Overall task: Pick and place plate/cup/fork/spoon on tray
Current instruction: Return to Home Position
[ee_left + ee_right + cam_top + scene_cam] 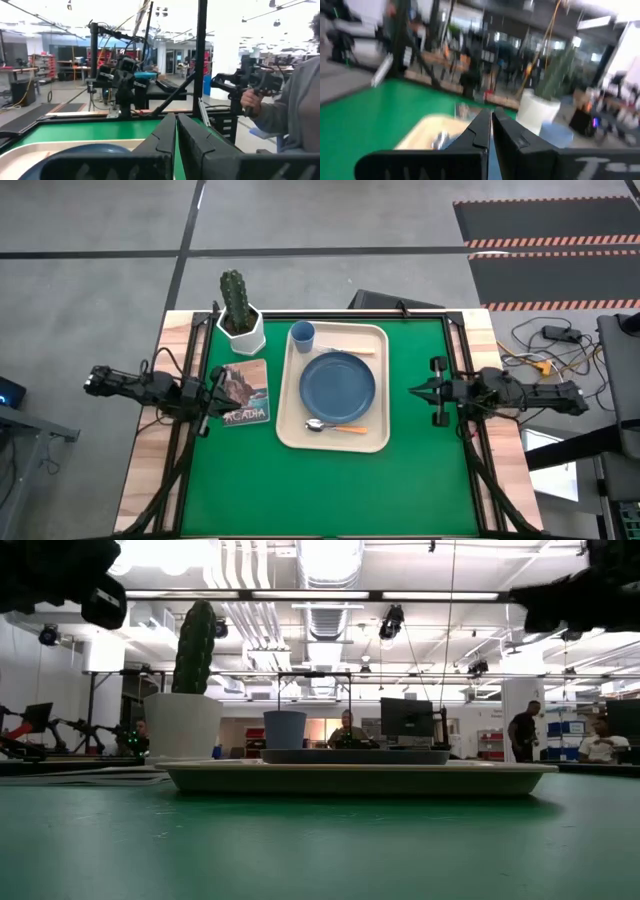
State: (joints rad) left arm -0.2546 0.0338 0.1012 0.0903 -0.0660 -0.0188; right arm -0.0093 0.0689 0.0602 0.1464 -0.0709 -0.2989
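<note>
The beige tray (288,405) lies mid-table. On it rest the dusty-blue plate (338,380), the small blue cup (302,335) standing at the far left corner, the spoon (336,427) along the near end, and a slim fork (350,351) beside the cup. My left gripper (217,387) is shut and level, to the left of the tray and above a picture card. My right gripper (412,390) is also shut and level, to the right of the tray. Both point at the tray. The wrist views show each pair of fingers (165,137) (480,127) closed together on nothing.
A cactus in a white pot (240,315) stands at the far left corner of the green mat. A picture card reading ACADIA (247,392) lies left of the tray. A person in grey (295,100) stands beyond the table's right side. Bare green mat (330,490) spreads toward the near edge.
</note>
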